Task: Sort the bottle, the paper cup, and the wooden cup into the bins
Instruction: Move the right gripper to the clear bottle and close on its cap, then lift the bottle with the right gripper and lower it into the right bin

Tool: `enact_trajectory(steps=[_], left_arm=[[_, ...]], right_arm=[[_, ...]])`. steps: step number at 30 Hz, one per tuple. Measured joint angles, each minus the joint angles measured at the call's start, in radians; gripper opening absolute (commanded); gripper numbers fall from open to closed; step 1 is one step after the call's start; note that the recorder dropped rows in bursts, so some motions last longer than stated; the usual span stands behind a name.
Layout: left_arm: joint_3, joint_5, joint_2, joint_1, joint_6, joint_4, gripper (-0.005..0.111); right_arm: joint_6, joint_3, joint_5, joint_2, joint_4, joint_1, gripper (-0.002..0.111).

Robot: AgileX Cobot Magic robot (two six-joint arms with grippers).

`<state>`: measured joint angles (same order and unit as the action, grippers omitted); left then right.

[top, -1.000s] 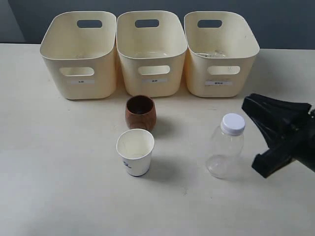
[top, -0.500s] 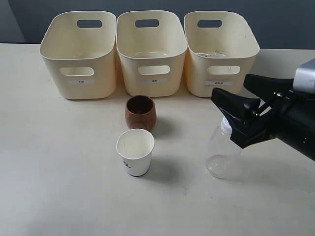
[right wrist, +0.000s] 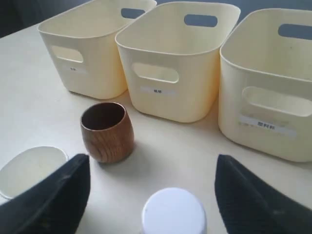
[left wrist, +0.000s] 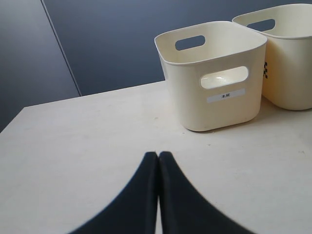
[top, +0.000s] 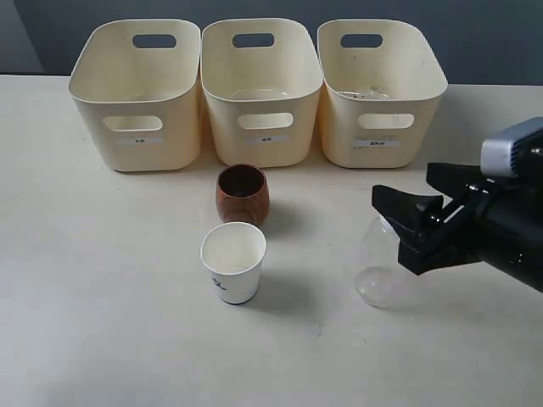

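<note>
Straddling the bottle, the right claw is seen spread wide at cap height, and nothing is gripped. In the right wrist view the white cap is framed between the two black fingers, with a gap of bare surface left on either side, so no contact is made.

The bottle is stood upright on the surface, at the right of the exterior view. It is in front of the right bin and well apart from both cups. Its upper part is hidden behind the claw there, and only the clear rounded body is shown.

The wooden cup is placed upright just in front of the middle bin. The paper cup is set nearer the camera, just beside it, mouth up. The left bin is lined up with the other two at the back of the surface.

The left claw is caught only by its own wrist camera: clenched, finger pressed to finger, nothing held between them.
</note>
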<state>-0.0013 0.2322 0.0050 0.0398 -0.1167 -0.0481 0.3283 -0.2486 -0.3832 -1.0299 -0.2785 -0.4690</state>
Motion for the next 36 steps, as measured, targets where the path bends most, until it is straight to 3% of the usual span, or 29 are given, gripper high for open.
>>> enact_trajectory(steps=[25,36], left_arm=[[0.0,0.0,0.0,0.0,0.0,0.0,0.0],[0.0,0.0,0.0,0.0,0.0,0.0,0.0]], right_arm=[[0.03,0.0,0.111,-0.063,-0.002,-0.006,0.068],[0.033,0.0,-0.004,-0.174,-0.001,-0.006,0.068]])
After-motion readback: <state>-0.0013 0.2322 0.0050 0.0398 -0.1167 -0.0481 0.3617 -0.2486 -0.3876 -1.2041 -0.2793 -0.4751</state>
